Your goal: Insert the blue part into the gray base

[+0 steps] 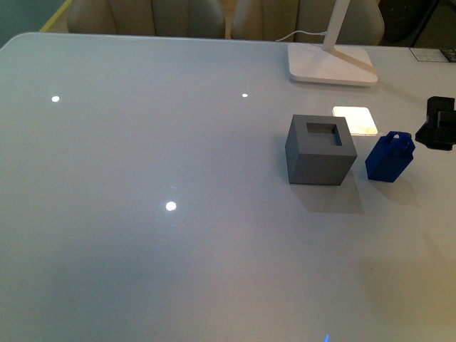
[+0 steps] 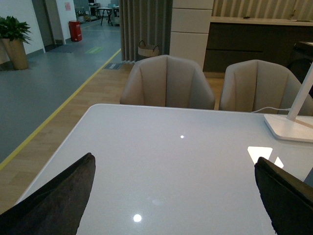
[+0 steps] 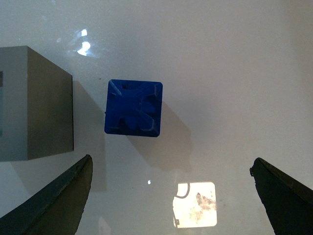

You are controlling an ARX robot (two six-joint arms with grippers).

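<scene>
Right fingers (image 3: 58, 196) spread wide near small deep-blue plastic block (image 3: 133, 107); left fingers (image 2: 54, 196) spread, empty. Block likely light, rigid, slick; pinch flat sides below loop handle (image 1: 399, 137).

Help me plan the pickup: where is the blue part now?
In the front view, the blue part stands right of centre, just to the right of the gray base and not touching it.
</scene>
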